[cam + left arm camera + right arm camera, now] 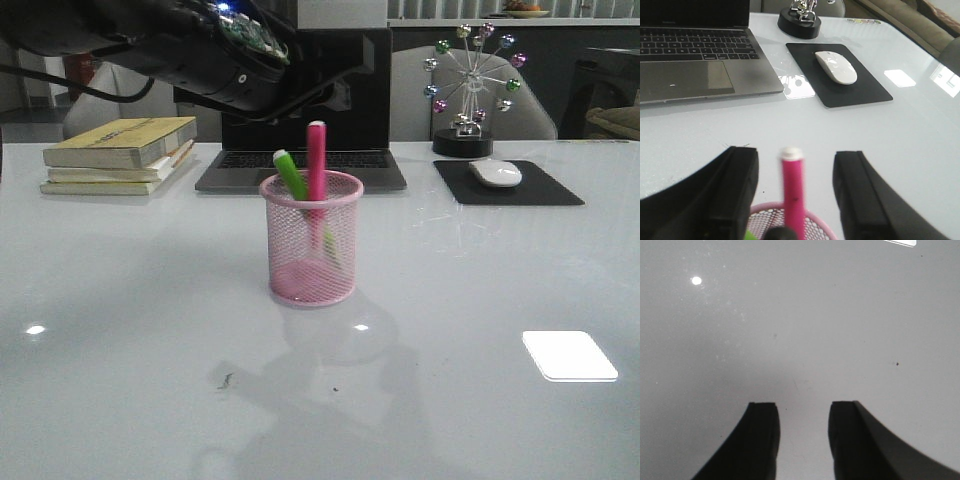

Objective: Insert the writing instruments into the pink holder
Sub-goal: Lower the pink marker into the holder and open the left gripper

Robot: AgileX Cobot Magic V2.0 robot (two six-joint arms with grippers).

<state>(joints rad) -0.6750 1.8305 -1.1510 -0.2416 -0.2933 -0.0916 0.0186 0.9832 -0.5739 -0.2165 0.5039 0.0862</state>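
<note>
Left claw (796, 195) fingers wide around pink marker (316, 165), laptop (305, 120) close behind holder (311, 240)

A glossy black, rounded left arm housing (190, 55) was seen in the front view, with an exposed green circuit board (248, 33) set into its end, dotted with small components and a blue-white lit point. A thin black cable (60, 85) was looped beneath the housing. In the left wrist view, the left gripper (796, 192) was shown as two matte black, broad curved fingers (735, 192) with flat, squared tips. The right gripper (803, 437) was made up of the same matte black curved fingers (760, 440), squared off at the tips.
</note>
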